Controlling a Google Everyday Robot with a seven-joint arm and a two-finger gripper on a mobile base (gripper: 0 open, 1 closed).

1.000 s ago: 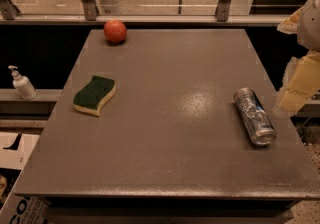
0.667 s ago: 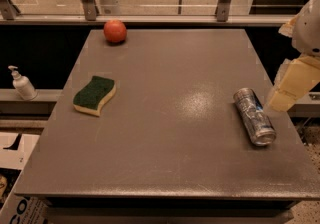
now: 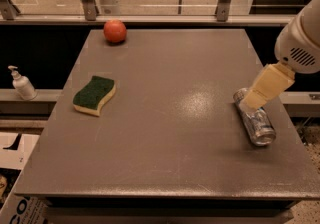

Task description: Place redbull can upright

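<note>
Camera view puts the gripper (image 3: 254, 99) by the lying can (image 3: 257, 124), its spread unclear to me; light, slick, dentable, I'd clamp mid-body.

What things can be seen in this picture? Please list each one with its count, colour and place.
table: one, grey, fills the middle of the view
redbull can: one, silver, lying on its side near the table's right edge
sponge: one, green over yellow, left part of the table
apple: one, red, far edge of the table
pump bottle: one, white, on the ledge left of the table
arm: one, white, entering from the right
hand: one, beige, over the can's far end
</note>
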